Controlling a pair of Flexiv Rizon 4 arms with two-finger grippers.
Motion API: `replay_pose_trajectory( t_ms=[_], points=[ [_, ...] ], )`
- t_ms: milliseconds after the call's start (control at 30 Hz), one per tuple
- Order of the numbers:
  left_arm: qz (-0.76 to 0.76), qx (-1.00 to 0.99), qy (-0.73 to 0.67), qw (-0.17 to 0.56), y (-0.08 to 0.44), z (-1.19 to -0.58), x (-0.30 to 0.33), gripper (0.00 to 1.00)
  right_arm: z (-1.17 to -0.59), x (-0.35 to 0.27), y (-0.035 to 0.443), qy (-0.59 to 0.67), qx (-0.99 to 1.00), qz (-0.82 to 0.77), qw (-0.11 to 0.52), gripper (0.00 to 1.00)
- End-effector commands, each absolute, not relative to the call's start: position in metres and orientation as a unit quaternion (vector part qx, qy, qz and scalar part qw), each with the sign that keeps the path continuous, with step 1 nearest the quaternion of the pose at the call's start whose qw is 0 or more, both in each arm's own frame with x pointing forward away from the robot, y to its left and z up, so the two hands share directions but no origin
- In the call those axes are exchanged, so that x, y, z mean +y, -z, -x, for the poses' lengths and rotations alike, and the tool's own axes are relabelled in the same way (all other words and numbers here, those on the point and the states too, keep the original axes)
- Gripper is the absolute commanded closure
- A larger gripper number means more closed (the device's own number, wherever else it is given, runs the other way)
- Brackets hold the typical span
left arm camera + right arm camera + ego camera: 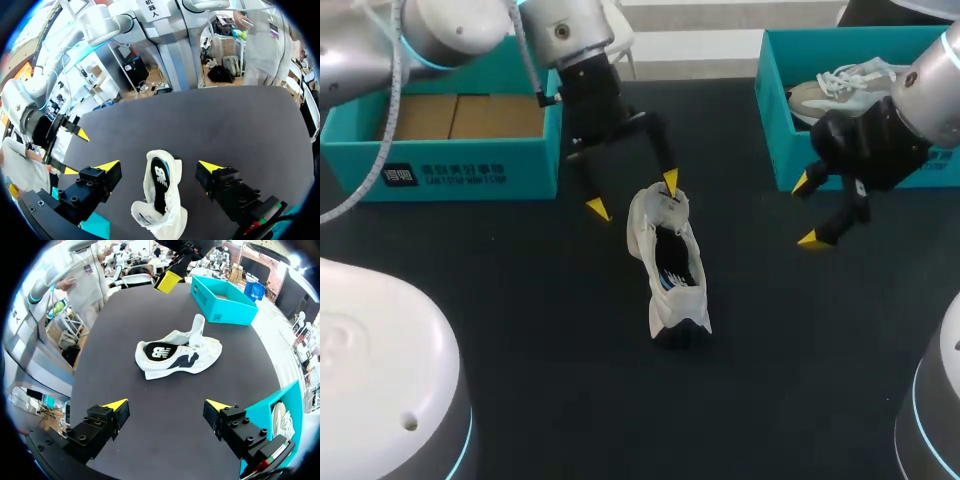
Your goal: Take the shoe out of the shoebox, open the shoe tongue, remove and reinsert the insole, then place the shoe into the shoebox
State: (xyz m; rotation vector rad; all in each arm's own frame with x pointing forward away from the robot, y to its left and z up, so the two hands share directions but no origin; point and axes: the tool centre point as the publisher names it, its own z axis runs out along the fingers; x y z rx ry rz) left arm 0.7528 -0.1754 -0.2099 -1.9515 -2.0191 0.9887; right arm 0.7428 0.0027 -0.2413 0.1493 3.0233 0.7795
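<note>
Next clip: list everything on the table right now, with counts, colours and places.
low white sneaker with dark insole: 1, white, mid-table, on its sole
open teal cardboard shoebox, far left: 1, teal, brown inside
open teal cardboard shoebox, far right: 1, teal
laced beige sneaker: 1, beige, inside the far-right box
black table: 1, black
left gripper: 1, yellow tips, open, over the white sneaker's far end
right gripper: 1, yellow tips, open, before the far-right box

Shoe (670,265) lies mid-table (520,330). Left shoebox (450,150) sits back left. Right shoebox (790,110) sits back right, with a second shoe (840,90) in it. Left pincer (634,195) is over the shoe's far end. Right pincer (806,211) is right of the shoe, just before the right shoebox.
</note>
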Motion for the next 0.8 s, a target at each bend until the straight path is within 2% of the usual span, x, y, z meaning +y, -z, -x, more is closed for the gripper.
replay_pose_trajectory(
  t_ms=[33, 67, 100, 367, 800],
  points=[
    [0.670, -0.670, -0.303, 0.099, 0.2017, -0.7555, -0.1808, 0.61, -0.7427, 0.0031, 0.2427, -0.249, 0.967, -0.048, 0.008, 0.00],
    [0.674, -0.668, -0.298, 0.101, 0.2008, -0.7554, -0.1813, 0.75, -0.7427, 0.0031, 0.2427, -0.249, 0.967, -0.048, 0.008, 0.00],
    [0.679, -0.665, -0.292, 0.105, 0.1980, -0.7539, -0.1822, 1.00, -0.7427, 0.0031, 0.2427, -0.249, 0.967, -0.048, 0.008, 0.00],
    [0.696, -0.660, -0.247, 0.136, 0.1936, -0.7503, -0.1873, 1.00, -0.7427, 0.0031, 0.2427, -0.249, 0.967, -0.048, 0.008, 0.00],
    [0.701, -0.662, -0.230, 0.132, 0.1934, -0.7462, -0.1869, 1.00, -0.7427, 0.0031, 0.2427, -0.249, 0.967, -0.048, 0.008, 0.00]
  ],
)
